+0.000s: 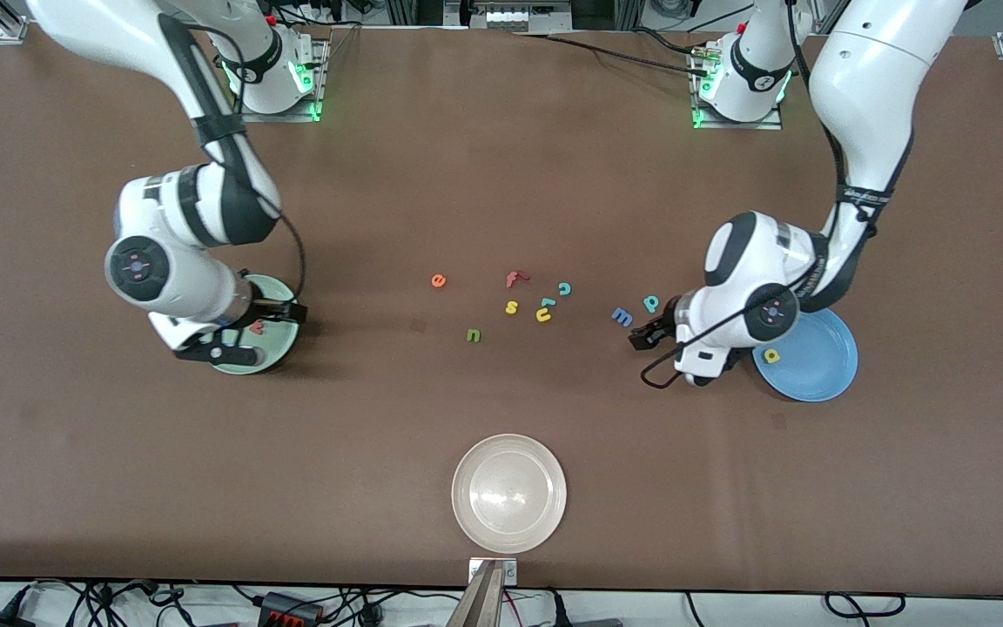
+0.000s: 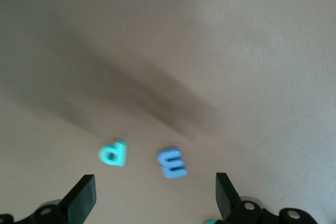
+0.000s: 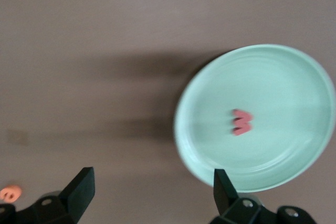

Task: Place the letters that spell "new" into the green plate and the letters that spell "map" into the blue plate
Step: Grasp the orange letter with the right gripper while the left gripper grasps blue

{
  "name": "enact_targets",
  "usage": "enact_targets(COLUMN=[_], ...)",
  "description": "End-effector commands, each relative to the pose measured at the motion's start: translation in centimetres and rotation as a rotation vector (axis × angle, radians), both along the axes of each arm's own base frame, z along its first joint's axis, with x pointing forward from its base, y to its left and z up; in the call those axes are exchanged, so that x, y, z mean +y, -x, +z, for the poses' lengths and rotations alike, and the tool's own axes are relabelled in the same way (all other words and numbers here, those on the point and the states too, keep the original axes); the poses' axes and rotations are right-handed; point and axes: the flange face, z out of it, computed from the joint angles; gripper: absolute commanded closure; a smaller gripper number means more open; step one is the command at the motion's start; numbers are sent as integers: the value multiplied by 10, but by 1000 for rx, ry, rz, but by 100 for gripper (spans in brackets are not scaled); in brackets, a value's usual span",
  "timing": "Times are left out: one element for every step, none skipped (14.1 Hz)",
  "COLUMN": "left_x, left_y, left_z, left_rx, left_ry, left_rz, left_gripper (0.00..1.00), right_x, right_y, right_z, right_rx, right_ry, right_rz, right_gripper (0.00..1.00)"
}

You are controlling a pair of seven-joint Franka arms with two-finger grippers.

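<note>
Pinkish-red toy letter w [image 3: 241, 121] lies in the round mint-green plate [image 3: 294, 82], right tool [image 3: 149, 192] spread above.
Left tool [image 2: 155, 198] spread over blue m [image 2: 172, 162] and teal p [image 2: 113, 152] on the brown worktop [image 1: 501, 174]; yellow a [image 1: 771, 354] in the blue plate [image 1: 819, 361].

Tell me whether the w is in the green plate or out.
In. The pinkish-red w lies flat on the green plate; the open right gripper holds nothing.

Readable only as single toy letters: orange plastic e [image 1: 438, 280], red f [image 1: 514, 279], yellow s [image 1: 511, 306], teal c [image 1: 565, 288], green n [image 1: 473, 335], blue m [image 1: 622, 316], teal p [image 1: 651, 303]. No labels or numbers legible.
</note>
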Motion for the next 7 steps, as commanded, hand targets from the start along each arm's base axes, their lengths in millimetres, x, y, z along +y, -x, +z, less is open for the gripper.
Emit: enact_targets(left_x=[-34,-39,-43,-40,-36,-31,-27], left_y=[27,31,34,35,35,32,31], left_z=[-14,-17,-19,-21,-23,-24,-26], left_rx=[-22,-19,-18,-14,-11,-13,-18], left_ry=[-7,-17,-22,-27,-30,-31,-40], left_rz=[89,103,99,99,100,100,97], left_gripper=[0,4,15,22,26,27,28], right_x=[74,91,107,124,141,150,159], right_y=[25,31,37,46,55,60,63], right_z=[-22,-37,-52,-63,-70,-75,-81], right_rx=[5,4,-4,-8,-8,-14,-24], right_ry=[6,23,29,31,37,43,48], right_rz=[48,-11,-30,-23,-31,-68,-112], right_gripper=[0,0,0,0,0,0,0])
